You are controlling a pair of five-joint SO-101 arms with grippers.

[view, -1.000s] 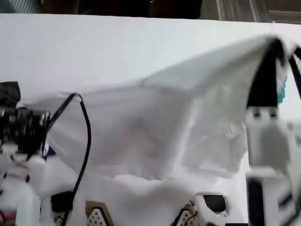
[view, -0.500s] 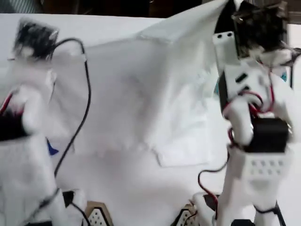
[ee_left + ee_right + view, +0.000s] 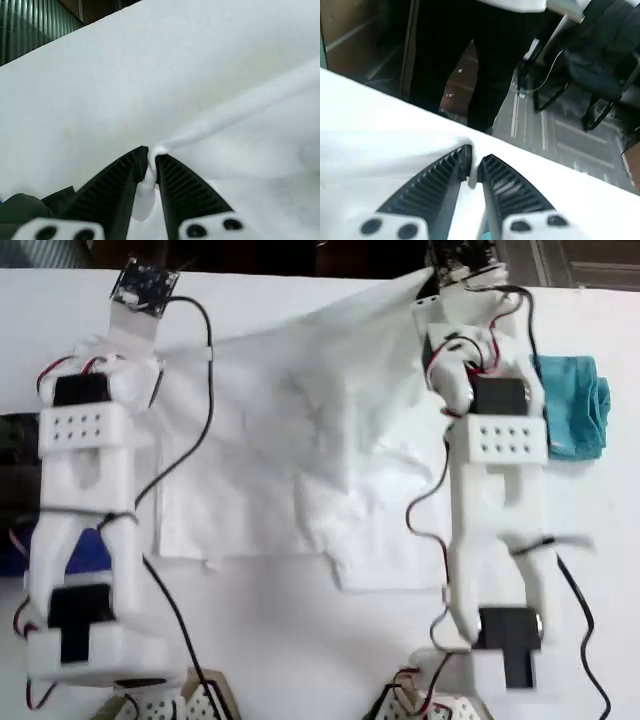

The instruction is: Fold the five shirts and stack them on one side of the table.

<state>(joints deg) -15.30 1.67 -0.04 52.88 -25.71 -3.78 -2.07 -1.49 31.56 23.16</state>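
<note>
White table (image 3: 300, 665) carries the white shirt (image 3: 300, 460), spread open. Left gripper (image 3: 148, 162) and right gripper (image 3: 472, 170) each have fingers pinched tight on one of its far corners. Folded teal shirt (image 3: 570, 405) lies just beside it. Probably the first fold; next, both corners must travel together, evenly.

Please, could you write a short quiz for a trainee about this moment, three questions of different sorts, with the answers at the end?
1. True or false: the left gripper is shut on an edge of the white shirt.
2. Choose one: what colour is the folded cloth that lies beside the right arm? A) red B) teal C) black
3. Fill the gap: the right gripper pinches the white shirt near the ____ edge of the table, as counted from the arm bases.

Key: 1 true; 2 B; 3 far.
</note>
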